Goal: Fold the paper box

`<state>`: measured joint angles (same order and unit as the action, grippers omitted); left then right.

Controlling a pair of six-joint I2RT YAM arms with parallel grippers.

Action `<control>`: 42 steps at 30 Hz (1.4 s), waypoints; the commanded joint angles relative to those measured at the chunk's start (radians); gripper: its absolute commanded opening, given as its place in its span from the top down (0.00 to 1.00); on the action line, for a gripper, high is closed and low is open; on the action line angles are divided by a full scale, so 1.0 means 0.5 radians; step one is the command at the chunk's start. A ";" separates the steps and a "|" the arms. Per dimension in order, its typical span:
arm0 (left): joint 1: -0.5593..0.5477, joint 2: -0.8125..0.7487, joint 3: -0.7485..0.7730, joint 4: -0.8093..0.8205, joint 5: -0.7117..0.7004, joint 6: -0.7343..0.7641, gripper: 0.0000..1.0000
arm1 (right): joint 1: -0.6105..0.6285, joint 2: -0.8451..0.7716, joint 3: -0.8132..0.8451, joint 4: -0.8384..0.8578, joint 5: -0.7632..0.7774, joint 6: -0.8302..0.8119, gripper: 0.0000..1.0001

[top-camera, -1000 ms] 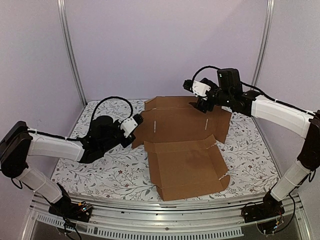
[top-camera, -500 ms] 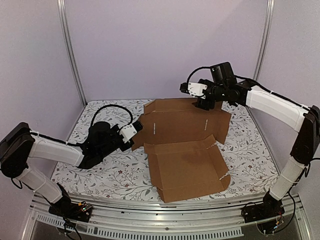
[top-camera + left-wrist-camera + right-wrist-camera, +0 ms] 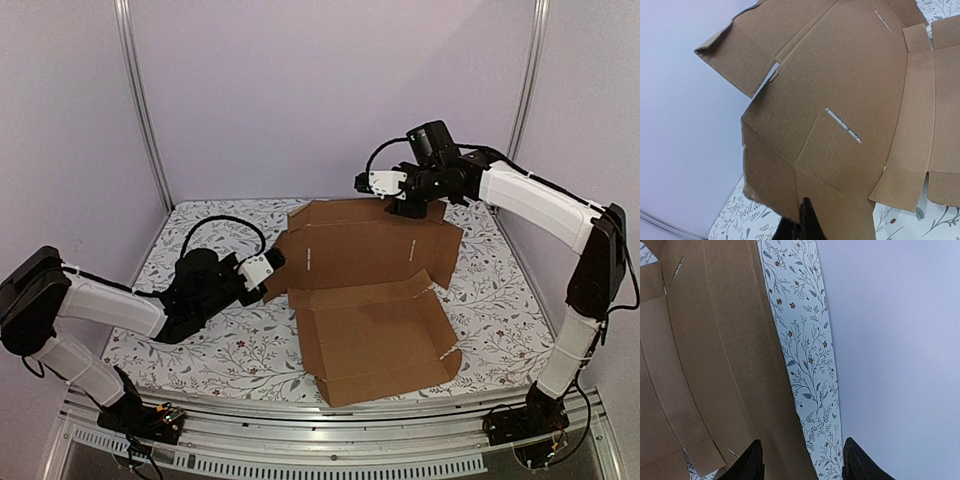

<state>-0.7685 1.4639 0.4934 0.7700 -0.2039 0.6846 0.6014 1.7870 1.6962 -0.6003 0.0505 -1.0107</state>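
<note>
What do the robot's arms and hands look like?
The left arm and the right arm have white, rounded shells joined by black joints. Each carries a white block near the wrist and a thin black cable looping above it. The left hand and the right hand have black fingers. No markings are legible.

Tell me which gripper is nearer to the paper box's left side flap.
Left. The left gripper pinches that flap of the paper box; the right gripper is across the box, fingers open astride the raised back panel's far edge.
</note>
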 commanded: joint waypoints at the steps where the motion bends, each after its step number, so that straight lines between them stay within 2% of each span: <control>1: -0.042 -0.032 -0.038 -0.015 0.016 0.070 1.00 | 0.011 0.084 0.149 -0.155 0.031 -0.045 0.51; 16: -0.058 -0.028 -0.039 -0.001 -0.001 0.097 1.00 | 0.009 0.168 0.254 -0.321 0.006 -0.053 0.67; 30: -0.062 0.005 -0.033 0.026 -0.042 0.099 1.00 | 0.014 0.109 0.254 -0.481 -0.031 0.046 0.96; 33: -0.061 0.001 -0.041 0.039 -0.040 0.093 1.00 | 0.020 0.093 0.245 -0.502 -0.040 0.071 0.96; 39: -0.065 -0.028 -0.050 0.032 -0.017 0.082 1.00 | 0.035 0.092 0.232 -0.498 -0.021 0.086 0.88; 42: -0.069 -0.047 -0.057 0.024 -0.016 0.082 1.00 | 0.037 0.100 0.234 -0.481 -0.003 0.080 0.88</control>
<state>-0.7799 1.4612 0.4904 0.7910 -0.2214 0.7067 0.6098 1.8545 1.8065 -0.8185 0.0463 -0.9836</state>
